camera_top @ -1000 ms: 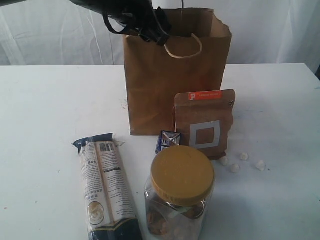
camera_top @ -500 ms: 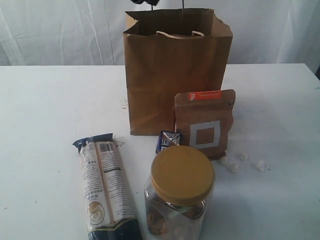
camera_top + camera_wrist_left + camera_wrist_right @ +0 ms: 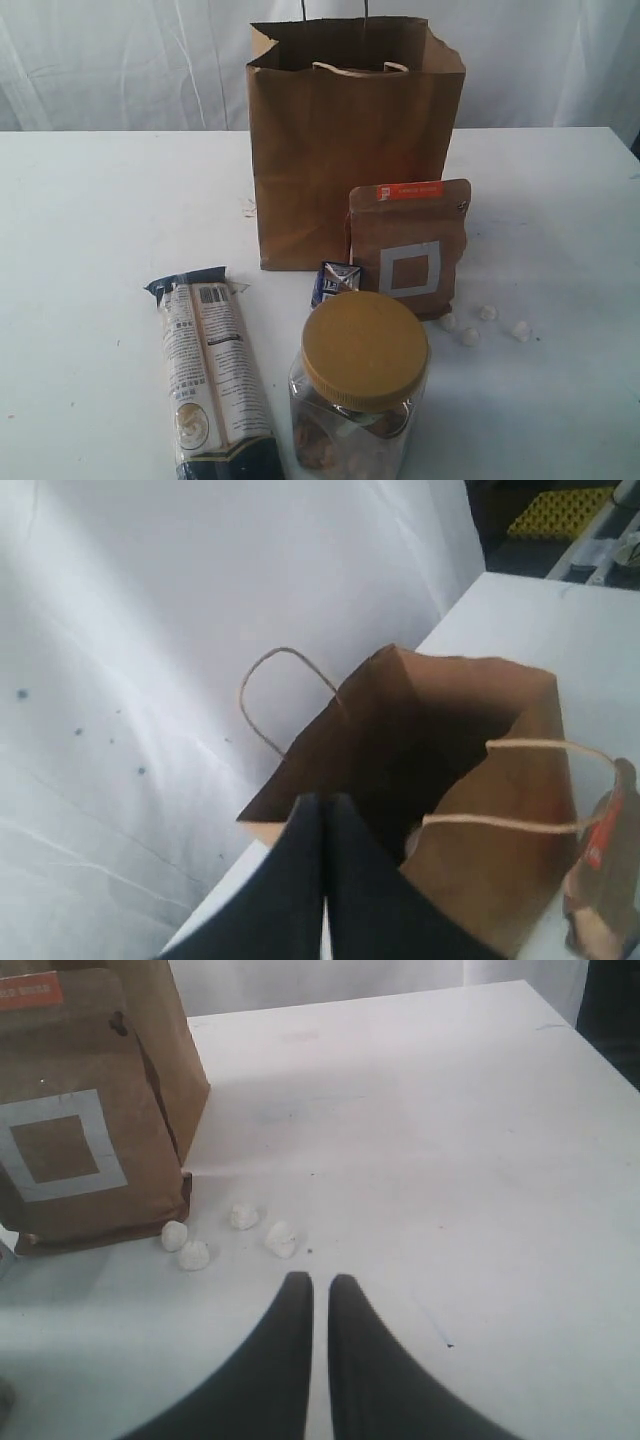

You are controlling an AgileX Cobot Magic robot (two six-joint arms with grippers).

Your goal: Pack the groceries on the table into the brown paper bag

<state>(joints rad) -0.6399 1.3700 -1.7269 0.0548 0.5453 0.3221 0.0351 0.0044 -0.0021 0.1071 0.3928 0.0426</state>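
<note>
The brown paper bag (image 3: 350, 150) stands upright and open at the back of the white table (image 3: 90, 220). In front of it stand a brown pouch with an orange label (image 3: 410, 245), a small blue-white carton (image 3: 335, 280) and a yellow-lidded clear jar (image 3: 362, 385). A long cream-black packet (image 3: 210, 370) lies at the front left. Neither arm shows in the exterior view. My left gripper (image 3: 325, 802) hangs above the bag's open mouth (image 3: 440, 750), shut and empty. My right gripper (image 3: 310, 1282) is shut over bare table near the pouch (image 3: 70, 1120), holding nothing.
Several small white lumps (image 3: 485, 325) lie on the table right of the pouch; they show close ahead of the right gripper too (image 3: 235, 1232). A white curtain (image 3: 120, 60) hangs behind the table. The bag's twisted handles (image 3: 520, 780) stand up at its rim.
The left arm, over the bag's mouth a second ago, has risen out of the exterior view. The bag's near handle has sprung back up to the rim. The groceries have not moved.
</note>
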